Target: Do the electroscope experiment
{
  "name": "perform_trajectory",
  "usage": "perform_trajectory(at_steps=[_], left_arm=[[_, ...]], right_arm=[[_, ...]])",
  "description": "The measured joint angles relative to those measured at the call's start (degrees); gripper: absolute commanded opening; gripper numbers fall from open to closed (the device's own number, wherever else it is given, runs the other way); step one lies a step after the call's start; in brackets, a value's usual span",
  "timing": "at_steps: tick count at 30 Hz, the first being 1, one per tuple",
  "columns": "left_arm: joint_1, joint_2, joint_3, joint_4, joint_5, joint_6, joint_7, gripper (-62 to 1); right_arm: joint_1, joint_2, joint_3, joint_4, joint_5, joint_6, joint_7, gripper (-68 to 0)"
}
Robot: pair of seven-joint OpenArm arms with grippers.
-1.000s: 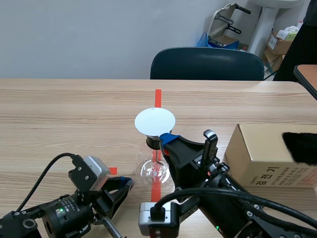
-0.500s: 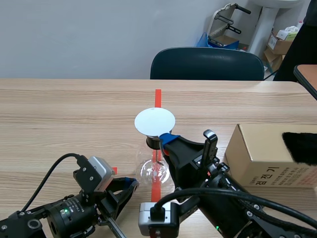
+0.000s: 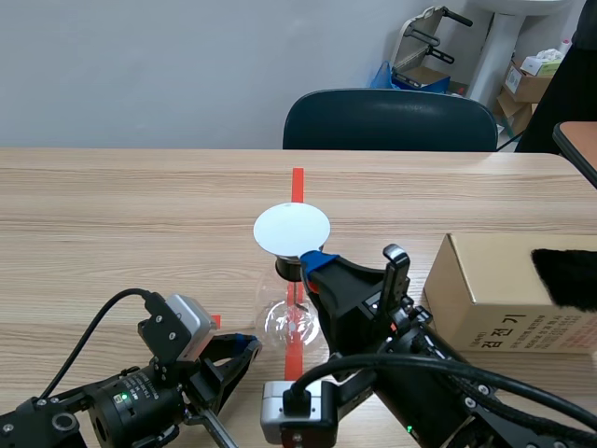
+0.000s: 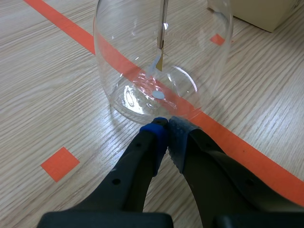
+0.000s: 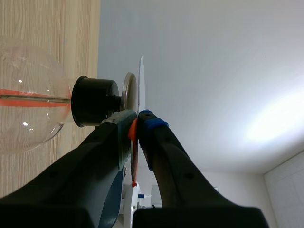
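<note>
The right pincer (image 5: 137, 119) is clenched on the edge of a thin white disc (image 5: 141, 80), with an orange strip (image 5: 133, 142) caught between its pads that may be the disc's handle, though the view is too poor to be sure. It holds the disc flat over the metal plate (image 5: 128, 92) on top of the electroscope (image 3: 291, 322), touching it or just above it. That is probably the step in hand: bringing a charged disc to the plate so the charge can travel down the rod (image 4: 164, 19). Below the plate, a black stopper (image 5: 94, 101) plugs the neck of the clear flask, and the foil leaves (image 4: 159, 61) hang inside, where any spread would show. The left pincer (image 4: 167, 130) is closed on nothing, its tips low on the desk (image 3: 140, 215) at the foot of the flask (likely a brace to keep the glass from sliding). Well to the right, a cardboard box (image 3: 494, 289) carries a dark furry cloth (image 3: 564, 275), presumably the rubbing cloth.
</note>
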Motion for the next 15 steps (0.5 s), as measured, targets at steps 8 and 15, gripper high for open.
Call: perform_trajectory(at_steps=[8,15], left_arm=[[0.0,0.0,0.0,0.0,0.0,0.0,-0.1,-58.0],[0.0,0.0,0.0,0.0,0.0,0.0,-0.5,-58.0]], right_arm=[[0.0,0.0,0.0,0.0,0.0,0.0,0.0,-66.7],[0.0,0.0,0.0,0.0,0.0,0.0,0.0,-66.7]])
